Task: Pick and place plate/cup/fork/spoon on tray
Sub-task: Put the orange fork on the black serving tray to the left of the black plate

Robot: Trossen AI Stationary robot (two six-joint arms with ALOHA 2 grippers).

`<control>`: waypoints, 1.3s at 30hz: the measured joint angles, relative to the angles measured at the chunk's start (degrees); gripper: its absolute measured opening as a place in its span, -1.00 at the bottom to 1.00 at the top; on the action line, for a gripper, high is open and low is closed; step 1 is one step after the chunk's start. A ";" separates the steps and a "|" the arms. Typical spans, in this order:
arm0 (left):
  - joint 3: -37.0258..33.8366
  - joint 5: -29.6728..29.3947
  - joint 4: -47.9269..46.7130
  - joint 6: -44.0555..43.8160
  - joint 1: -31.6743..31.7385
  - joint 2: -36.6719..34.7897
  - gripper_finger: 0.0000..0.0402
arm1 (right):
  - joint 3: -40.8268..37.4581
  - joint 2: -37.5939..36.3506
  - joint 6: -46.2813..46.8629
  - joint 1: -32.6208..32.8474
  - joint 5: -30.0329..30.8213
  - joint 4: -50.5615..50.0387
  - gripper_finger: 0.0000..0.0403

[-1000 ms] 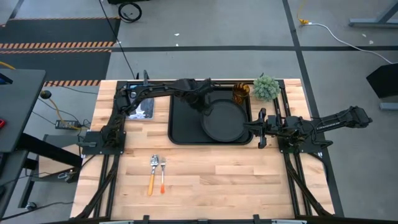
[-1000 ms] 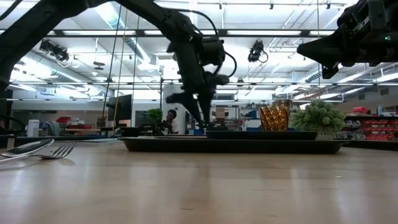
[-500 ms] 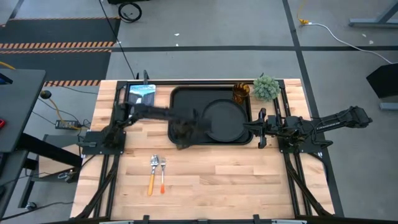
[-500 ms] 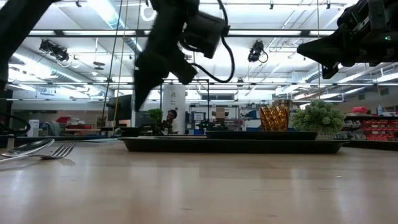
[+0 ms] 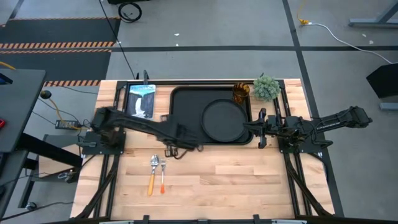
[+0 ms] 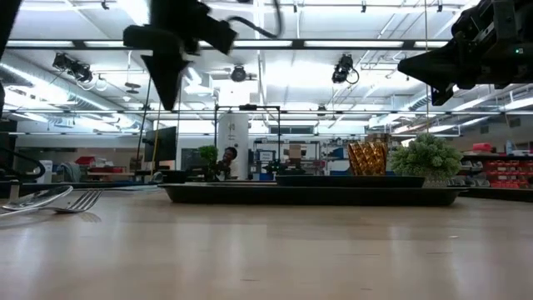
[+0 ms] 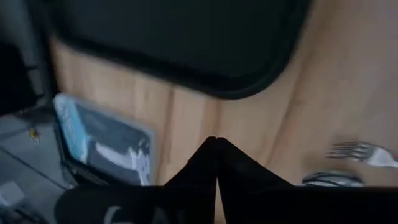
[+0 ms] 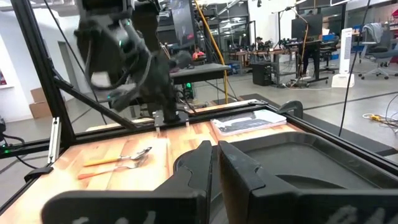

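Observation:
The black tray (image 5: 186,124) lies at the table's far middle, and the round black plate (image 5: 224,120) rests flat on its right half. The amber cup (image 5: 241,93) stands at the tray's far right corner. The spoon (image 5: 153,174) and the fork (image 5: 163,175) lie side by side on the wood, nearer the front. My left gripper (image 5: 171,150) hovers shut over bare wood between the tray's near left corner and the cutlery; the left wrist view shows its fingers (image 7: 216,152) closed. My right gripper (image 5: 261,127) waits shut at the tray's right rim.
A small green plant (image 5: 266,87) stands at the far right beside the cup. A blue-and-white booklet (image 5: 141,99) lies left of the tray. Bare wood stretches across the table's near half around the cutlery.
My left gripper has left the plate on the tray and swung toward the table's near left, rising off the tray to above the wood near the cutlery. Its fingers have shut on nothing. The plate stays flat on the tray.

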 joint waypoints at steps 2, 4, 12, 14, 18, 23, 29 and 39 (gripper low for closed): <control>-5.02 -0.56 3.07 -4.84 -0.80 -5.04 -0.93 | -0.01 -0.02 0.00 -0.02 0.01 0.00 -0.83; -10.17 0.47 7.32 -10.74 -1.94 -10.01 -0.94 | 0.01 0.00 -0.01 -0.01 0.01 0.00 -0.83; -24.18 6.56 22.36 -49.71 -7.80 -19.30 -0.93 | -0.01 0.00 0.01 -0.02 0.01 0.00 -0.83; -25.75 8.25 24.53 -57.50 -9.91 -18.85 -0.86 | 0.00 -0.02 -0.01 0.00 0.01 -0.02 -0.83; -26.48 11.66 27.33 -65.44 -13.67 -15.52 -0.70 | 0.00 -0.02 0.00 0.00 0.01 0.01 -0.83; -25.47 13.47 28.14 -73.02 -16.30 -12.66 -0.47 | -0.01 -0.02 -0.01 0.00 -0.02 0.04 -0.83; -25.47 15.05 29.32 -79.35 -18.27 -10.86 -0.28 | 0.01 0.00 0.00 -0.01 -0.02 -0.02 -0.83; -25.45 15.95 34.42 -83.50 -20.34 -4.26 -0.25 | 0.01 -0.01 0.01 0.00 -0.02 0.04 -0.83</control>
